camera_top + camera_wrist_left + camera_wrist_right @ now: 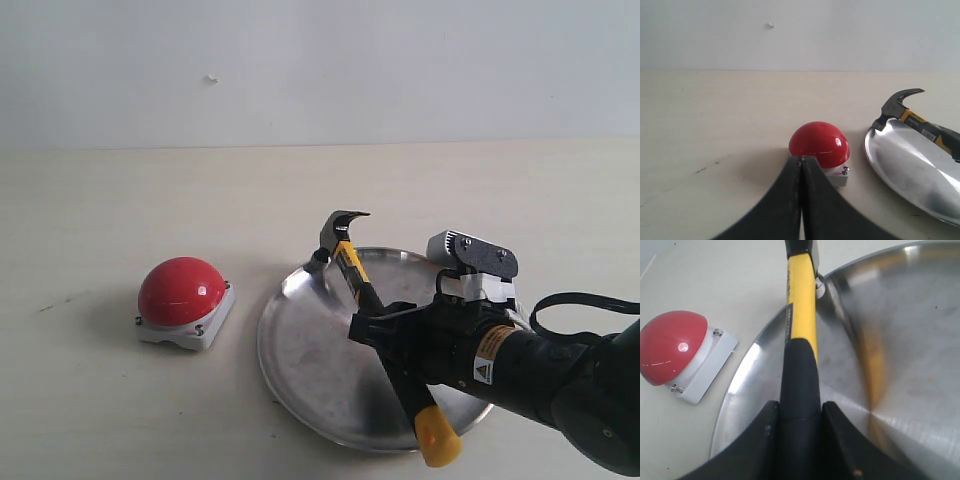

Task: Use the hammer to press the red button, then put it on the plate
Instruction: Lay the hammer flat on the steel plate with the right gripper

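Observation:
My right gripper is shut on the black grip of the hammer and holds it over the plate. Its dark head rests at the plate's far rim, its yellow end points toward the near edge. The red button sits on its white base to the left of the plate, apart from it. My left gripper is shut with nothing in it, high above the table and well back from the button; it does not show in the exterior view.
A pale tabletop runs back to a white wall. A black cable loops off the right arm at the right edge.

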